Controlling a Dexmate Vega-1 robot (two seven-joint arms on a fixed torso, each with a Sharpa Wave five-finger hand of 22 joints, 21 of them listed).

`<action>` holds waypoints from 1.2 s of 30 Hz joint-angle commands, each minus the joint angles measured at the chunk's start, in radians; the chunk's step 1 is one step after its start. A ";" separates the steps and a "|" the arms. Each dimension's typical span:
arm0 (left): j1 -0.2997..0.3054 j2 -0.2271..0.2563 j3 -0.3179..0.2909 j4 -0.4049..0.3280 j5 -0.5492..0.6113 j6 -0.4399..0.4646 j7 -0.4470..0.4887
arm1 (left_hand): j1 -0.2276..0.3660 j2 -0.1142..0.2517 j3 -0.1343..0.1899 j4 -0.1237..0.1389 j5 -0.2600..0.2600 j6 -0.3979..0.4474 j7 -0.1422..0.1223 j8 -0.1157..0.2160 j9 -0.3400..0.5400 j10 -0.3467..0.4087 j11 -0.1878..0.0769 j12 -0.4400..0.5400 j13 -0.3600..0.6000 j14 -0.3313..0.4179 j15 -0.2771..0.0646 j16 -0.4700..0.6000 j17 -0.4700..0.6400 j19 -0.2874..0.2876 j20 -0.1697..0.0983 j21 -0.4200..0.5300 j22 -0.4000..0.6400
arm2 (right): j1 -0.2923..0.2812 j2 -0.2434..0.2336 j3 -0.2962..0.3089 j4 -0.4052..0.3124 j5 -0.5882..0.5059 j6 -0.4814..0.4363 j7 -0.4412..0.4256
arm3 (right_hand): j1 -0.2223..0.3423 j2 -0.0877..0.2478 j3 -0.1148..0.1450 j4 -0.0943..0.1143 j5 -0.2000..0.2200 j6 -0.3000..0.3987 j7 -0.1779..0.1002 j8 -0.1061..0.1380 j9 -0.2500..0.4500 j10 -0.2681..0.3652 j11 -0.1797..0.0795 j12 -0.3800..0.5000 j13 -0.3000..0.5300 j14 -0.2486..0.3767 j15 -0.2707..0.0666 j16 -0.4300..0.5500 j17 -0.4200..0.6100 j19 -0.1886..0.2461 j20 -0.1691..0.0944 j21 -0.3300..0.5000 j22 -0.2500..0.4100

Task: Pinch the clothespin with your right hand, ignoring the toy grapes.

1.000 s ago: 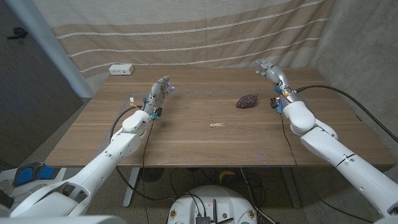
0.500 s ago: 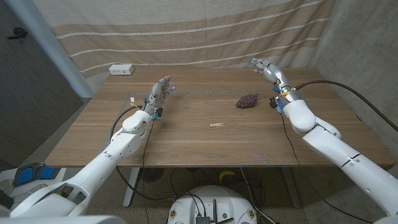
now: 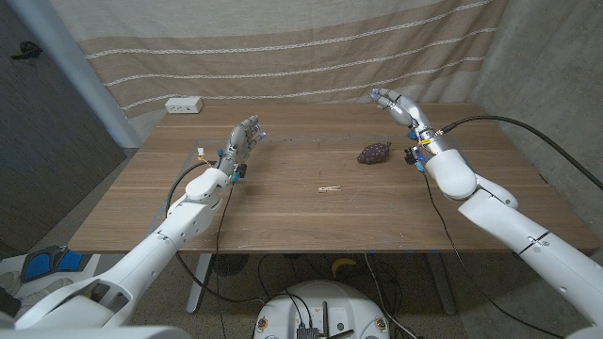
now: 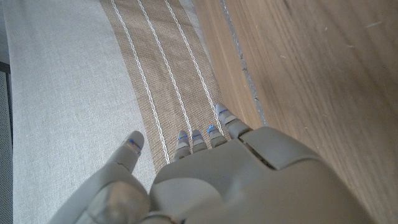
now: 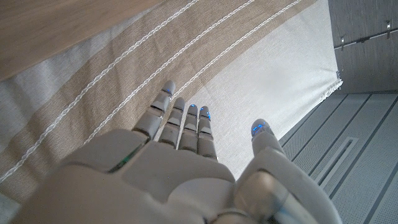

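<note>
Two hands are being held above the wooden table [image 3: 283,207], each with fingers apart and nothing grasped. The right hand [image 3: 399,105] is being kept raised over the far right part of the table, fingers stretched toward the striped curtain [image 3: 283,56] at the back; in the right wrist view the same hand [image 5: 186,162] is being shown against that curtain with its fingers [image 5: 186,127] straight and spread. The left hand [image 3: 243,138] is being held up over the far left part of the table, and in the left wrist view its fingers [image 4: 205,137] are being seen extended, with the thumb set apart.

The clothespin [image 3: 330,189] is lying on the table near the middle, well apart from both hands. The toy grapes [image 3: 374,153] are lying farther back and to the right of it, between the clothespin and the right hand, near the right forearm. Bare wood is being left between the clothespin and the grapes.

A small white box [image 3: 184,105] is sitting at the far left corner of the table, close to the curtain. A black cable [image 3: 499,127] is being trailed from the right wrist off the right side.
</note>
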 commanded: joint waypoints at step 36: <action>0.036 0.031 -0.011 -0.053 -0.005 -0.005 -0.009 | 0.004 0.047 0.007 -0.008 -0.001 0.006 -0.002 -0.001 0.005 0.007 -0.004 0.004 0.003 0.003 -0.050 0.004 0.002 0.010 0.001 -0.003 0.002 | -0.038 -0.115 -0.022 -0.219 -0.141 -0.215 0.103 | 0.014 -0.008 0.002 -0.010 0.010 0.014 -0.007 0.003 0.003 0.010 0.002 0.004 0.007 0.009 -0.009 0.011 0.014 0.012 -0.002 0.002 0.004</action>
